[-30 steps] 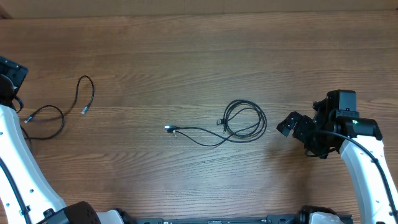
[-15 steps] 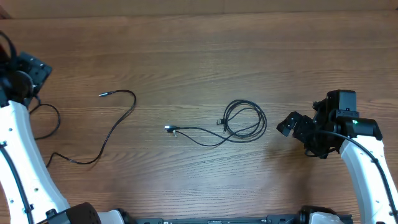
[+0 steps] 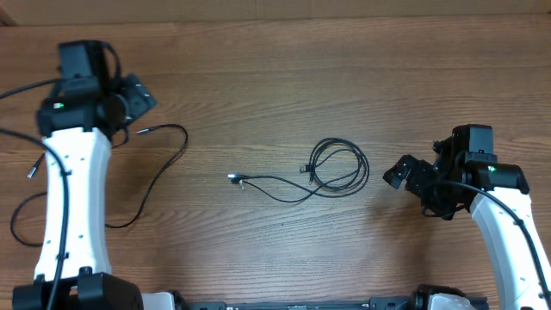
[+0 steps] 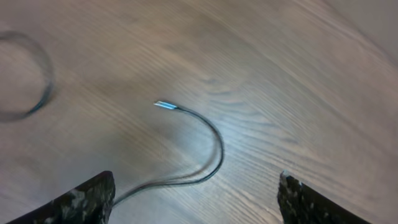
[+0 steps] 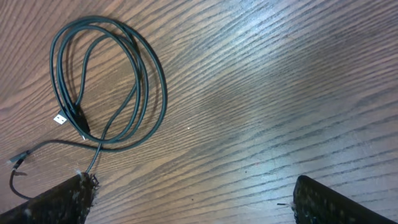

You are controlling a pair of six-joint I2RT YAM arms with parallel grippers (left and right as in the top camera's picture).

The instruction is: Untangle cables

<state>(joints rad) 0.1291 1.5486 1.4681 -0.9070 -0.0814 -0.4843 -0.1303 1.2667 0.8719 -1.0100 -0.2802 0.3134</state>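
A coiled black cable (image 3: 338,165) trails a silver-tipped end leftward on the counter (image 3: 275,60), a second cable (image 4: 221,152) snaking at left, as the left gripper (image 4: 194,186) and right gripper (image 5: 193,186) hover, fingers apart.

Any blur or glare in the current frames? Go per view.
Left wrist: soft throughout, loose cable smeared, pale sheen on the table right of it. Right wrist: sharp, coiled cable crisp, mild sheen top centre. Overhead: even light, no glare.
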